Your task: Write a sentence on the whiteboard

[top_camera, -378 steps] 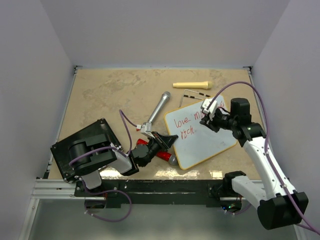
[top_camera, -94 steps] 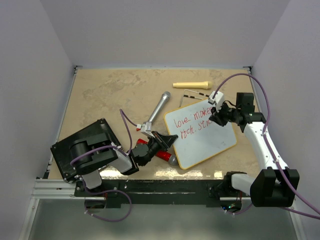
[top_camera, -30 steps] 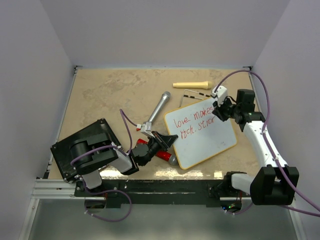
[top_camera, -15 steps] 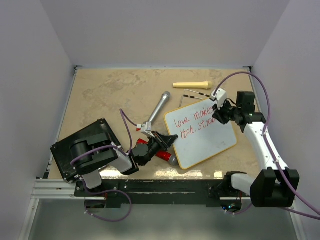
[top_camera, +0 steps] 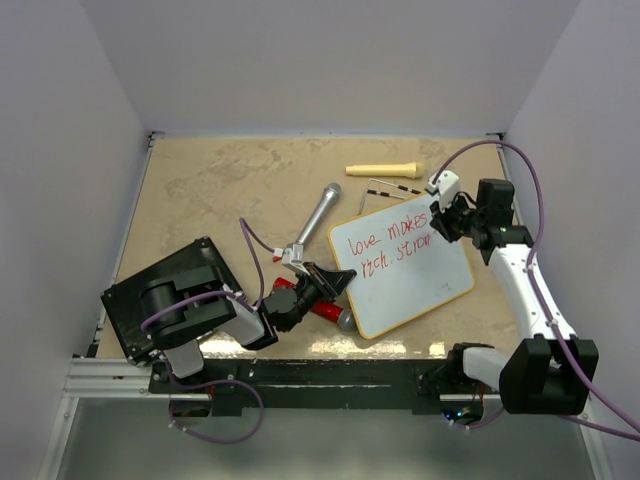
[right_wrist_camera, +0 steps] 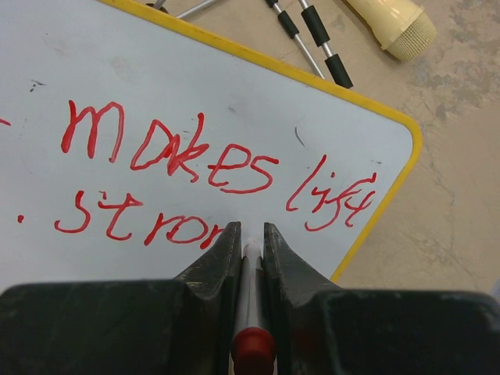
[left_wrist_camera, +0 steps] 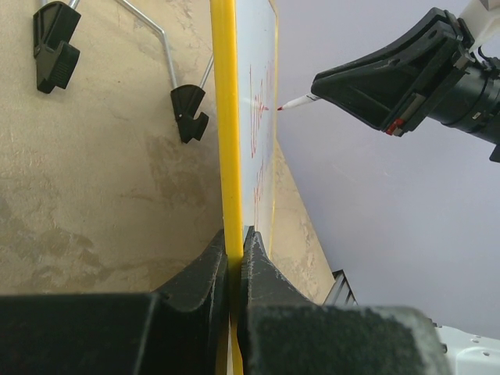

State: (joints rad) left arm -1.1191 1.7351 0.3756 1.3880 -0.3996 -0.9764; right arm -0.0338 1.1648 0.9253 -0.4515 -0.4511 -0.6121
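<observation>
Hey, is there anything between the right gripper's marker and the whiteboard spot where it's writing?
Nothing visible. The marker in the right gripper points at bare whiteboard just past the sentence; the left gripper clamps the frame elsewhere.

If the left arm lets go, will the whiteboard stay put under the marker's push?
Probably not: the whiteboard rests on thin wire feet, so it would likely tip or skid. Its glossy face looks slippery. The left fingers clamping its frame seem to steady it.
</observation>
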